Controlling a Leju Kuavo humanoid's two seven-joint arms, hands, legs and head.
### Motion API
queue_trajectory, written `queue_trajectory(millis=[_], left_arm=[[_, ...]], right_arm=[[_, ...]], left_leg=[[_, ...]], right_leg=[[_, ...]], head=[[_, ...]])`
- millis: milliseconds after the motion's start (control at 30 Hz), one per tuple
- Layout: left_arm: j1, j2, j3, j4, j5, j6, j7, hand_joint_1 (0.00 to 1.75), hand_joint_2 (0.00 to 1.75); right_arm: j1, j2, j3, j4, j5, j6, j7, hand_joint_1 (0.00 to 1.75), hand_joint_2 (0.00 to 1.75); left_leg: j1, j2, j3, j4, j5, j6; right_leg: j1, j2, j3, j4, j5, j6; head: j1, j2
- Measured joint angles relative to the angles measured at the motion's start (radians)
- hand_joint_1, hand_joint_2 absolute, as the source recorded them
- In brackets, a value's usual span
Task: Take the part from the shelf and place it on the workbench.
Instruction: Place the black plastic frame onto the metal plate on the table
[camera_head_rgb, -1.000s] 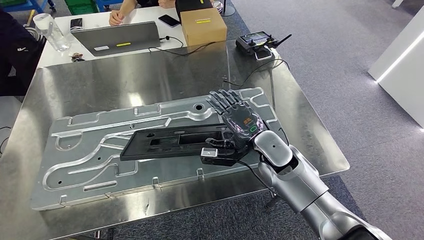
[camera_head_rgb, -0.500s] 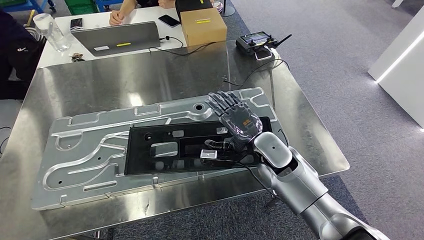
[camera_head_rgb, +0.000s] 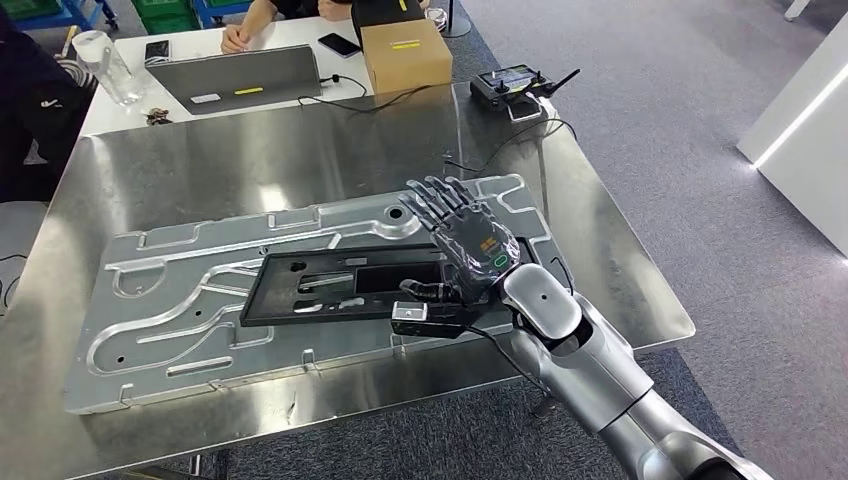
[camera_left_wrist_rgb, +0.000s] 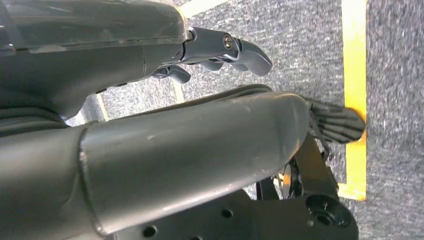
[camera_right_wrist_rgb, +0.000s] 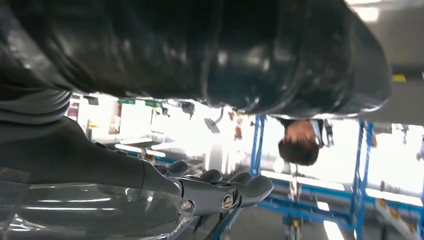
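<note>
A long flat black part (camera_head_rgb: 330, 290) sits tilted over the grey machined metal plate (camera_head_rgb: 170, 300) on the steel workbench (camera_head_rgb: 250, 150). My right hand (camera_head_rgb: 470, 245) holds the part's right end, with its fingers stretched out over the top and its thumb underneath. Seen from the right wrist, the glossy black thumb (camera_right_wrist_rgb: 225, 50) lies close to the fingers of my right hand (camera_right_wrist_rgb: 220, 192). My left hand (camera_left_wrist_rgb: 220, 50) hangs over the grey carpet with its fingers loosely apart and nothing in it.
Behind the workbench a white table carries a laptop (camera_head_rgb: 235, 75), a cardboard box (camera_head_rgb: 405, 50), a phone (camera_head_rgb: 338, 42) and a clear cup (camera_head_rgb: 100, 65). A remote controller (camera_head_rgb: 510, 85) and its cable lie on the bench's far right corner. People sit at the back and at the left (camera_head_rgb: 25, 100).
Half a second ago the part faced the camera broadly over the plate. Now it is tipped at a slant again and sits slightly further left with my right hand.
</note>
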Motion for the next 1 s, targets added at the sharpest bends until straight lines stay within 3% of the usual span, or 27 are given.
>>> queue_trajectory(millis=[100, 167, 200, 267, 300, 333, 367, 400, 433, 500, 567, 633, 667, 733, 800, 833, 867, 900, 933, 1000], left_arm=[[0.001, 0.000, 0.000, 0.000, 0.000, 0.001, 0.000, 0.00, 0.00], [0.002, 0.000, 0.001, 0.000, -0.001, 0.001, 0.000, 0.00, 0.00], [0.002, -0.001, 0.001, 0.000, -0.001, 0.001, 0.000, 0.00, 0.00], [0.002, -0.002, 0.001, 0.000, -0.002, 0.001, 0.001, 0.00, 0.00], [0.001, -0.002, 0.001, 0.000, -0.002, 0.001, 0.001, 0.00, 0.00], [0.001, -0.002, 0.001, 0.000, -0.003, 0.002, 0.001, 0.00, 0.00], [0.001, -0.002, 0.001, 0.000, -0.003, 0.002, 0.001, 0.00, 0.00], [0.001, -0.002, 0.001, 0.000, -0.003, 0.002, 0.001, 0.00, 0.00], [0.000, -0.001, 0.001, 0.000, -0.003, 0.002, 0.001, 0.00, 0.00], [-0.002, 0.000, 0.001, 0.000, -0.004, 0.003, 0.001, 0.00, 0.00], [-0.003, 0.001, 0.001, 0.000, -0.004, 0.002, 0.000, 0.00, 0.00], [-0.004, 0.001, 0.001, 0.000, -0.004, 0.002, 0.000, 0.00, 0.00], [-0.004, 0.000, 0.001, 0.000, -0.004, 0.002, 0.000, 0.00, 0.00], [-0.004, 0.000, 0.001, 0.000, -0.004, 0.002, 0.000, 0.00, 0.00], [-0.004, 0.000, 0.001, 0.000, -0.005, 0.003, 0.000, 0.00, 0.00], [-0.004, 0.000, 0.001, 0.000, -0.006, 0.003, 0.000, 0.00, 0.00], [-0.004, 0.000, 0.001, 0.000, -0.007, 0.003, 0.000, 0.00, 0.00], [-0.004, 0.000, 0.001, 0.000, -0.008, 0.003, 0.000, 0.00, 0.00], [-0.004, 0.000, 0.001, 0.000, -0.009, 0.003, 0.000, 0.00, 0.00], [-0.005, -0.001, 0.001, 0.000, -0.010, 0.003, 0.000, 0.00, 0.00]], right_arm=[[0.001, -0.001, 0.000, -0.025, 0.000, -0.001, 0.000, 0.00, 0.00], [0.001, -0.001, 0.000, -0.038, 0.000, -0.001, 0.000, 0.00, 0.00], [0.001, -0.001, 0.000, -0.044, 0.001, -0.001, 0.000, 0.00, 0.00], [0.002, 0.000, 0.000, -0.052, 0.001, -0.001, 0.000, 0.00, 0.00], [0.003, 0.000, 0.000, -0.054, 0.001, -0.001, 0.000, 0.00, 0.00], [0.005, 0.000, 0.000, -0.055, 0.001, -0.001, 0.000, 0.00, 0.00], [0.006, 0.000, 0.000, -0.055, 0.001, -0.001, 0.000, 0.00, 0.00], [0.007, 0.000, 0.000, -0.056, 0.001, -0.001, 0.000, 0.00, 0.00], [0.008, 0.000, 0.000, -0.057, 0.001, -0.001, 0.000, 0.00, 0.00], [0.007, -0.001, 0.000, -0.064, 0.001, -0.001, 0.000, 0.00, 0.00], [0.007, -0.001, 0.000, -0.070, 0.001, -0.001, 0.000, 0.00, 0.00], [0.006, -0.001, 0.000, -0.074, 0.001, -0.001, 0.000, 0.00, 0.00], [0.006, -0.002, 0.000, -0.075, 0.001, -0.001, 0.000, 0.00, 0.00], [0.006, -0.004, 0.000, -0.077, 0.000, -0.001, 0.000, 0.00, 0.00], [0.008, -0.006, 0.000, -0.077, 0.000, -0.001, 0.000, 0.00, 0.00], [0.010, -0.007, 0.000, -0.077, 0.000, 0.000, 0.000, 0.00, 0.00], [0.012, -0.008, 0.000, -0.077, 0.000, 0.000, 0.000, 0.00, 0.00], [0.013, -0.008, 0.000, -0.077, 0.000, 0.000, 0.000, 0.00, 0.00], [0.013, -0.009, 0.000, -0.078, 0.000, 0.000, 0.000, 0.00, 0.00], [0.012, -0.009, 0.000, -0.081, 0.000, -0.001, 0.000, 0.00, 0.00]], left_leg=[[0.000, -0.003, -0.010, 0.004, 0.013, -0.024], [0.005, -0.003, -0.022, 0.021, -0.009, -0.038], [0.007, -0.002, -0.034, 0.053, -0.041, -0.042], [0.009, -0.001, -0.073, 0.168, -0.133, -0.050], [0.009, -0.001, -0.088, 0.229, -0.167, -0.052], [0.009, -0.001, -0.092, 0.269, -0.182, -0.052], [0.009, -0.001, -0.078, 0.275, -0.175, -0.051], [0.008, -0.001, -0.045, 0.244, -0.153, -0.048], [0.007, -0.002, 0.003, 0.184, -0.128, -0.043], [0.001, -0.002, 0.096, 0.048, -0.108, -0.032], [-0.006, -0.003, 0.128, -0.014, -0.111, -0.024], [-0.007, -0.002, 0.121, -0.024, -0.093, -0.014], [-0.005, 0.001, 0.116, -0.029, -0.081, -0.006], [0.000, 0.008, 0.097, -0.037, -0.054, 0.009], [-0.002, 0.011, 0.067, -0.035, -0.032, 0.015], [-0.002, 0.011, 0.051, -0.033, -0.022, 0.015], [-0.003, 0.011, 0.035, -0.029, -0.012, 0.014], [-0.003, 0.011, 0.020, -0.025, -0.004, 0.012], [-0.003, 0.011, 0.005, -0.020, 0.004, 0.010], [-0.004, 0.010, -0.017, -0.008, 0.017, 0.002]], right_leg=[[0.007, 0.004, -0.002, -0.021, 0.010, -0.020], [0.006, 0.001, -0.013, -0.025, 0.024, -0.039], [0.005, 0.000, -0.020, -0.028, 0.032, -0.048], [0.007, -0.002, -0.041, -0.028, 0.049, -0.058], [0.009, -0.003, -0.053, -0.028, 0.058, -0.059], [0.011, -0.003, -0.065, -0.027, 0.066, -0.060], [0.013, -0.003, -0.077, -0.025, 0.074, -0.060], [0.014, -0.003, -0.088, -0.023, 0.082, -0.058], [0.014, -0.003, -0.097, -0.021, 0.089, -0.057], [0.015, -0.002, -0.109, -0.019, 0.102, -0.049], [0.014, -0.003, -0.111, -0.022, 0.116, -0.036], [0.013, -0.003, -0.112, -0.028, 0.128, -0.023], [0.013, -0.002, -0.117, -0.022, 0.116, -0.017], [0.012, -0.002, -0.143, 0.047, 0.039, -0.010], [0.012, -0.002, -0.177, 0.171, -0.053, -0.004], [0.012, -0.002, -0.184, 0.220, -0.071, -0.001], [0.012, -0.002, -0.176, 0.242, -0.066, 0.000], [0.012, -0.002, -0.152, 0.229, -0.045, -0.001], [0.013, -0.002, -0.110, 0.183, -0.019, -0.003], [0.016, -0.002, -0.008, 0.045, -0.006, -0.013]], head=[[-0.001, 0.000], [-0.001, 0.000], [-0.001, 0.000], [-0.002, 0.000], [-0.002, 0.000], [-0.002, 0.000], [-0.002, 0.000], [-0.002, 0.000], [-0.002, 0.000], [-0.001, 0.000], [-0.001, 0.000], [-0.001, 0.000], [0.000, 0.000], [0.000, 0.000], [0.000, 0.000], [0.000, 0.000], [0.000, 0.000], [0.000, 0.000], [0.000, 0.000], [-0.001, 0.000]])
